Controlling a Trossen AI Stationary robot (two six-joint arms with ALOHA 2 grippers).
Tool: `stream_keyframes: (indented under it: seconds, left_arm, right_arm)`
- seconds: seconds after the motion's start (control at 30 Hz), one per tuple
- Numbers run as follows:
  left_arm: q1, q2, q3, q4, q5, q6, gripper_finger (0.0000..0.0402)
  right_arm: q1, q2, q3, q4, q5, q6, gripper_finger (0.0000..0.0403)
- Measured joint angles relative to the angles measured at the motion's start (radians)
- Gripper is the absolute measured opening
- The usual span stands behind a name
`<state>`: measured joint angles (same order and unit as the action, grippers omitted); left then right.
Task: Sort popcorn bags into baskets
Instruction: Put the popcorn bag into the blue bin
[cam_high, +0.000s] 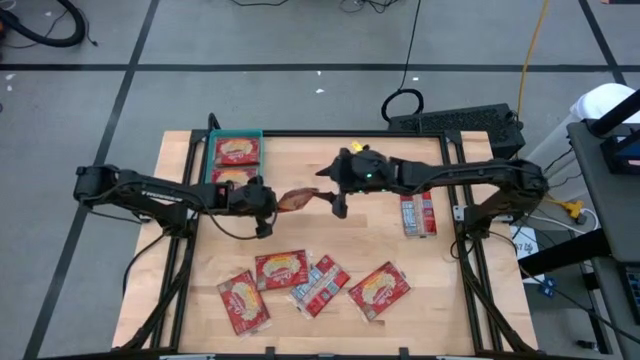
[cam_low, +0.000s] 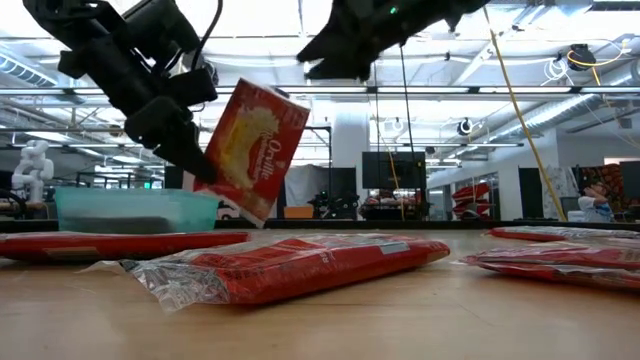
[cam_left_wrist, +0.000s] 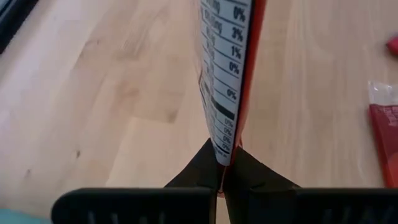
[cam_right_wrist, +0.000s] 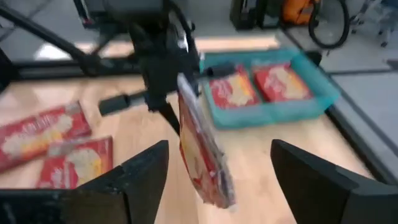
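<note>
- High view: the left end effector (cam_high: 268, 205) is reaching out over the middle of the wooden table (cam_high: 200, 270) and is clamping one edge of a red popcorn bag (cam_high: 297, 199), which is hanging in the air between the two arms. The right end effector (cam_high: 333, 197) is sitting just beside the bag's other end with its fingers spread apart and gripping nothing. The teal basket (cam_high: 213, 150) is lying at the table's far left corner with two packets (cam_high: 237, 151) lying in it. Four more bags (cam_high: 280, 269) are lying in a loose row along the near side of the table, and another is resting off to the right, under the right arm.
- Low view: the held popcorn bag (cam_low: 250, 150) is tilting in the air, well above the tabletop, pinched at its lower left corner by the left end effector (cam_low: 190, 160). The basket (cam_low: 135, 210) is standing behind and below it. A flat bag (cam_low: 290, 265) is lying in the foreground, with others at either side.
- Left wrist view: the left arm's two dark fingers (cam_left_wrist: 199, 171) are pressing together on the thin edge of the bag (cam_left_wrist: 227, 74), whose printed nutrition panel is facing the camera; a further packet (cam_left_wrist: 384, 140) is showing at the side on the table.
- Right wrist view: the right arm's fingers (cam_right_wrist: 137, 174) are standing wide apart, and the bag (cam_right_wrist: 202, 149) is hanging edge-on between them without touching either. Beyond it, the basket (cam_right_wrist: 311, 102) is holding its two packets side by side, and two bags (cam_right_wrist: 43, 130) are lying on the table.
</note>
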<state>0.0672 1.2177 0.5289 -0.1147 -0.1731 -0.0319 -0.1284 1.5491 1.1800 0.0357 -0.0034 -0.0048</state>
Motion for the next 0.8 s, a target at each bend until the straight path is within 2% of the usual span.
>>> stream_keyframes:
  seconds: [0.27, 0.43, 0.5, 0.6, 0.73, 0.8]
  left_arm:
    - [-0.001, 0.026, 0.000, -0.014, -0.001, 0.001, 0.0011]
    - [-0.001, 0.025, 0.000, -0.021, -0.001, 0.001, 0.0008]
    - [-0.001, 0.025, 0.000, -0.022, -0.001, 0.001, 0.0005]
    - [-0.001, 0.025, 0.000, -0.022, -0.001, 0.001, 0.0012]
    - [-0.001, 0.025, 0.000, -0.012, -0.002, -0.020, 0.0044]
    - [-0.001, 0.025, 0.000, -0.010, -0.007, -0.027, 0.0065]
  right_arm:
    - [-0.001, 0.167, 0.064, 0.003, -0.027, -0.054, 0.0264]
    - [-0.007, 0.227, 0.074, -0.003, -0.050, -0.129, 0.0231]
    - [-0.014, 0.243, 0.073, 0.000, -0.082, -0.148, 0.0202]
    - [-0.017, 0.253, 0.073, -0.003, -0.100, -0.158, 0.0138]
    - [-0.016, 0.253, 0.073, -0.005, -0.102, -0.165, 0.0036]
    - [-0.016, 0.245, 0.072, -0.016, -0.101, -0.165, 0.0013]
